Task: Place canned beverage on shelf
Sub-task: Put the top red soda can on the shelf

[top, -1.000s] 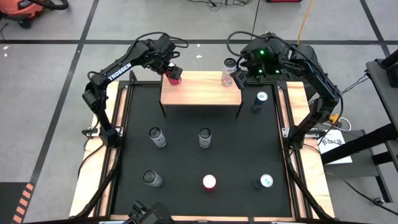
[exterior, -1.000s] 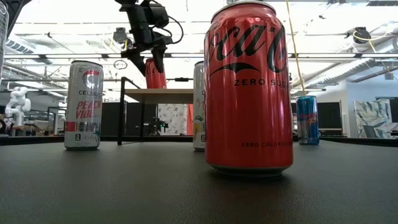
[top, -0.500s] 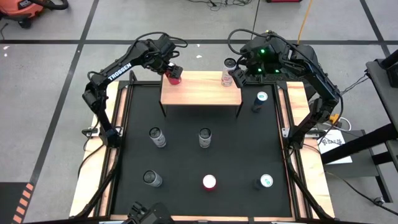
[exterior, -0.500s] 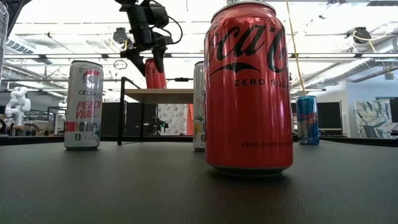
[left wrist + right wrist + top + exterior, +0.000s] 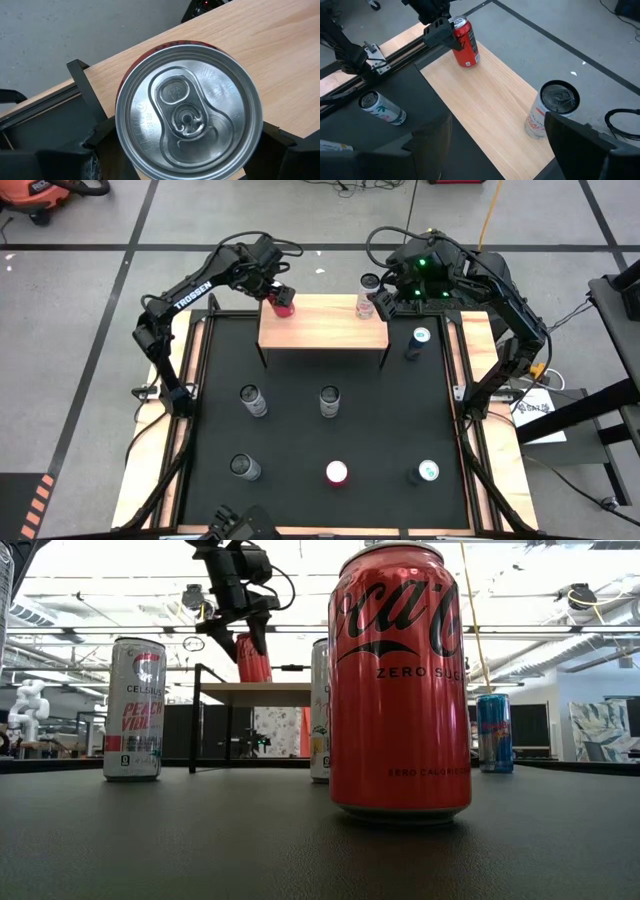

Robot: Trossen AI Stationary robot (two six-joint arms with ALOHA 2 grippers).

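Note:
The shelf [image 5: 320, 330], a light wood top on thin black legs, stands at the far end of the black mat. My left gripper [image 5: 279, 294] is shut on a red can [image 5: 283, 304] at the shelf's far left corner. The can also shows in the right wrist view [image 5: 466, 44] and in the low view [image 5: 252, 658]. A white can [image 5: 552, 107] stands upright on its base at the shelf's far right. My right gripper [image 5: 382, 293] is open above and beside it, and its fingers [image 5: 575, 140] stand wide apart, touching nothing. My left gripper pinches the red can between its two fingers, one on each side of the upper wall just below the rim [image 5: 122, 145]. The fingers come from above, pointing down. The can is slightly tilted, with its bottom [image 5: 471, 62] at the shelf top.
Several more cans stand on the black mat: two in the middle [image 5: 253, 400] [image 5: 329, 400], three along the near edge [image 5: 243, 468] [image 5: 337, 473] [image 5: 425, 472], and one right of the shelf [image 5: 417, 340]. Wooden rails edge the mat [image 5: 195, 380].

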